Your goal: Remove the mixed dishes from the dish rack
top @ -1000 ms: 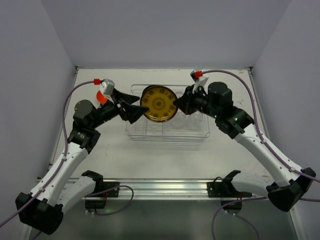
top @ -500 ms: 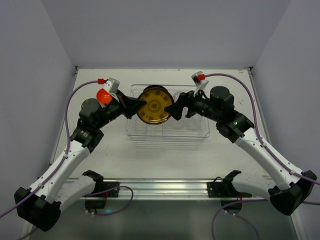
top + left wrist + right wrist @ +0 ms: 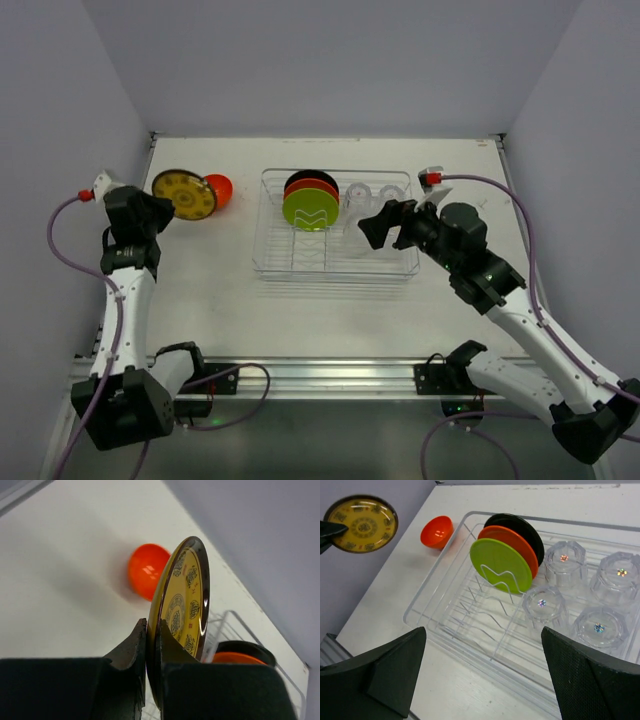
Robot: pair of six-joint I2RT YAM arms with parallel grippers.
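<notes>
**A:** What is lying where, biggest first?

**B:** The dish rack (image 3: 290, 255) is sitting mid-tabletop (image 3: 240, 300), its long side running left to right. In its left half the black plate (image 3: 522, 525), red-orange plate (image 3: 520, 545) and lime green plate (image 3: 501, 566) are standing on edge. Four clear ribbed tumblers (image 3: 563, 564) are filling the right half.

**A:** And the arms?

**B:** The left end effector (image 3: 152, 635) is pinching the rim of the yellow-brown plate (image 3: 184, 194). It is holding the plate on edge, well left of the rack and just beside the orange bowl (image 3: 219, 187). The plate is glossy, with a dark rim and printed medallions. The right end effector (image 3: 388, 232) is hovering over the rack's right half with its fingers spread wide, gripping nothing.

**A:** What is the next move turning on?

**B:** I am judging that the plate is going down on the bare tabletop. The disc is standing upright, so it needs tipping flat, and the bowl is crowding it on the rack side. The tumblers are lying nearer the right arm.
</notes>
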